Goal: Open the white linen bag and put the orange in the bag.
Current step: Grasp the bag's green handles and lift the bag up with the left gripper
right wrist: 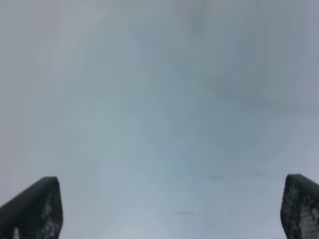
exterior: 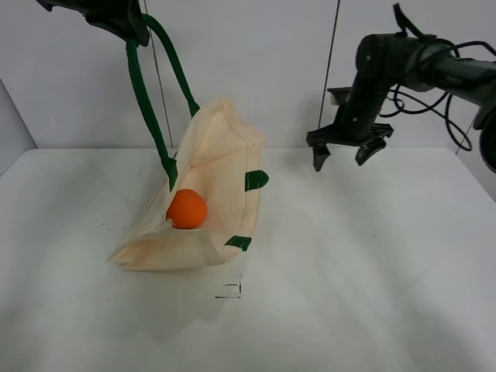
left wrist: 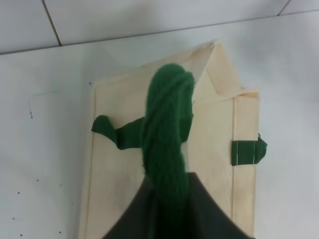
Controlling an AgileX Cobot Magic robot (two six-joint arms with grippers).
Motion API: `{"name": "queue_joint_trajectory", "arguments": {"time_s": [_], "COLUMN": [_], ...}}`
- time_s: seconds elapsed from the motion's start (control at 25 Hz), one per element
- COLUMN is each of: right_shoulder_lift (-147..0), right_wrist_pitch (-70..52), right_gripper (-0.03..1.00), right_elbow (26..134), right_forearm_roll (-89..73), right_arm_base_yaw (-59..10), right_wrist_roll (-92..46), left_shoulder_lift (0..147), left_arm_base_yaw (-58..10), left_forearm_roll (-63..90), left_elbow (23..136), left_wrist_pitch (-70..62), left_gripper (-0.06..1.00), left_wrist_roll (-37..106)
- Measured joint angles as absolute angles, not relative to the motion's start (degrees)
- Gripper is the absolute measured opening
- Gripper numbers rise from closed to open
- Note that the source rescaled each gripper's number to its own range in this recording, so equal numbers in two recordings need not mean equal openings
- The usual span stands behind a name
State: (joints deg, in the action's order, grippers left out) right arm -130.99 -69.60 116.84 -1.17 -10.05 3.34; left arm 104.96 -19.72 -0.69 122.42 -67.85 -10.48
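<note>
The left gripper (exterior: 136, 32), high at the far left, is clamped on a green handle (exterior: 144, 93) of the bag (exterior: 221, 159). The bag hangs tilted, its near end resting on the table (exterior: 372, 271) and its mouth pulled open. The orange (exterior: 187, 208) sits inside that mouth, toward the lower end. Two green tabs (exterior: 256, 180) show on the bag's right edge. The right gripper (exterior: 341, 159) hovers above the table to the right, well apart from the bag, its jaws spread wide and empty.

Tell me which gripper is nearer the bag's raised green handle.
Left. The left gripper is shut on the green handle above the white linen bag; the right gripper hangs open off to the bag's right, touching nothing.
</note>
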Motion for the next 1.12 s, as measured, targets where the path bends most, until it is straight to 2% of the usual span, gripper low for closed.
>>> {"name": "queue_joint_trajectory", "arguments": {"time_s": [0.28, 0.6, 0.76, 1.12], "right_shoulder_lift": [-130.99, -128.87, -120.69, -90.07], "right_wrist_pitch": [-69.79, -69.72, -69.66, -69.72], "right_gripper": [1.0, 1.0, 1.0, 1.0], "right_elbow": [116.84, 114.19, 104.33, 70.94], "right_forearm_roll": [-0.91, -1.61, -1.55, -1.61], "right_arm_base_yaw": [-0.74, -0.37, -0.37, -0.37], "right_wrist_roll": [2.87, 1.28, 0.67, 0.49], "left_shoulder_lift": [104.96, 104.96, 104.96, 104.96], "left_arm_base_yaw": [-19.72, -19.72, -19.72, -19.72], "left_forearm_roll": [-0.69, -0.69, -0.69, -0.69], "left_elbow": [122.42, 122.42, 122.42, 122.42], "left_wrist_pitch": [-67.85, -67.85, -67.85, -67.85], "left_gripper": [0.0, 0.0, 0.0, 0.0], "left_wrist_roll": [-10.48, -10.48, -10.48, -10.48]}}
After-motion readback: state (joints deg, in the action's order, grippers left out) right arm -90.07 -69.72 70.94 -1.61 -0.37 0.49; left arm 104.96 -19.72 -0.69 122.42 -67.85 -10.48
